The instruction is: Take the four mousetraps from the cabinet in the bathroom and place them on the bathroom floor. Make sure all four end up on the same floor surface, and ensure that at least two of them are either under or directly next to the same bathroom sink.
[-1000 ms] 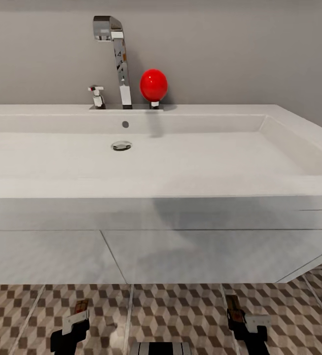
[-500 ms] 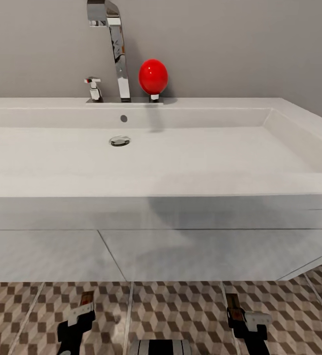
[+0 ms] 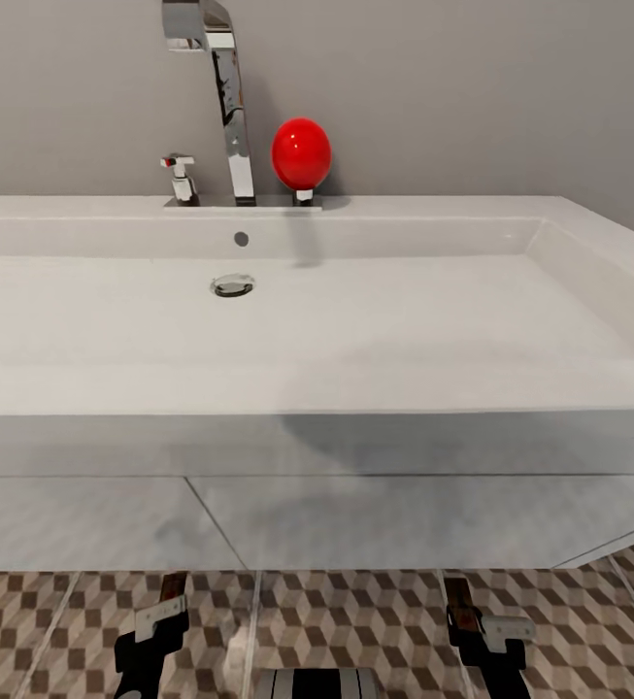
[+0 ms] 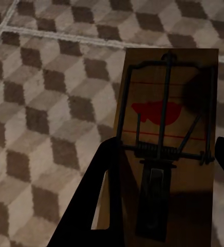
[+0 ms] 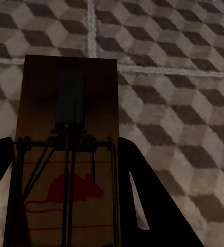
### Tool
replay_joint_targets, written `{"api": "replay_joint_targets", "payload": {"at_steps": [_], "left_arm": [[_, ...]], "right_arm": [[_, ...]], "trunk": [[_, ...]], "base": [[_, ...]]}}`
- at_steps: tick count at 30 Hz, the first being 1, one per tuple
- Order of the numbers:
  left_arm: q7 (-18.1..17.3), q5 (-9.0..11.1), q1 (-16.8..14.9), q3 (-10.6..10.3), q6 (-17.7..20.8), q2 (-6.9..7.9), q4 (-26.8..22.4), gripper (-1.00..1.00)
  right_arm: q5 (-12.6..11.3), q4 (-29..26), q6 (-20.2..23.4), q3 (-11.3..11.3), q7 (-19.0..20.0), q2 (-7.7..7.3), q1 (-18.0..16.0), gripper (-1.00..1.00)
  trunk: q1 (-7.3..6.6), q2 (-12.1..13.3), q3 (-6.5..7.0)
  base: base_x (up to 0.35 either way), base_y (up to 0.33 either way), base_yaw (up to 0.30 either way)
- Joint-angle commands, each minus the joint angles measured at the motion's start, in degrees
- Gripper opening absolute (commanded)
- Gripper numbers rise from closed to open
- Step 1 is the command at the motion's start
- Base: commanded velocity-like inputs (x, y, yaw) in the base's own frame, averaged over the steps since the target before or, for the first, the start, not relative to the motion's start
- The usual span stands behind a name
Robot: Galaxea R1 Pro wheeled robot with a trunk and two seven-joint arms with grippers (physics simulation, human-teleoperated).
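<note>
Sink (image 3: 355,320) sits lower and larger in our head view than a second ago, tap (image 3: 221,97) shifted left: our camera moved closer, not the basin. Left gripper (image 3: 151,636) and right gripper (image 3: 482,631) hang low over the floor (image 3: 355,612), just before the vanity (image 3: 404,519). Each has its fingers clamped on a mousetrap, left trap (image 4: 166,139), right trap (image 5: 66,164). We judge both are placed to be set down beside the sink.
</note>
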Motion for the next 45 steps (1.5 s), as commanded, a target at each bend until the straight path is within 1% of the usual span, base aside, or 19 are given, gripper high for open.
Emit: {"api": "replay_joint_targets", "payload": {"at_steps": [1,18,33,40,45], "left_arm": [[0.4,0.4,-0.1,-0.5,-0.3,0.07,0.0,-1.0],[0.4,0.3,-0.1,-0.4,0.0,0.06,0.0,-1.0],[0.8,0.3,-0.1,-0.3,-0.1,0.05,0.1,-1.0],[0.6,0.3,-0.1,-0.5,-0.2,0.05,0.1,-1.0],[0.4,0.4,-0.1,-0.5,-0.3,0.05,0.1,-1.0]], "right_arm": [[0.6,0.1,-0.2,-0.2,-0.2,0.03,0.0,-1.0],[0.7,0.1,0.0,-0.1,-0.1,0.05,0.0,-1.0],[0.6,0.1,0.1,-0.1,-0.1,0.11,0.0,-1.0],[0.6,0.1,0.1,-0.1,-0.1,0.11,0.0,-1.0],[0.6,0.1,0.1,-0.1,-0.1,0.11,0.0,-1.0]], "trunk": [[-0.01,0.0,-0.04],[-0.01,0.0,-0.04],[0.38,-0.2,-3.36],[0.38,-0.2,-3.36],[0.38,-0.2,-3.36]], "base": [[0.01,0.0,0.0],[0.001,0.0,0.0],[0.0,0.0,0.0],[0.0,0.0,0.0],[-0.134,0.0,0.0]]}}
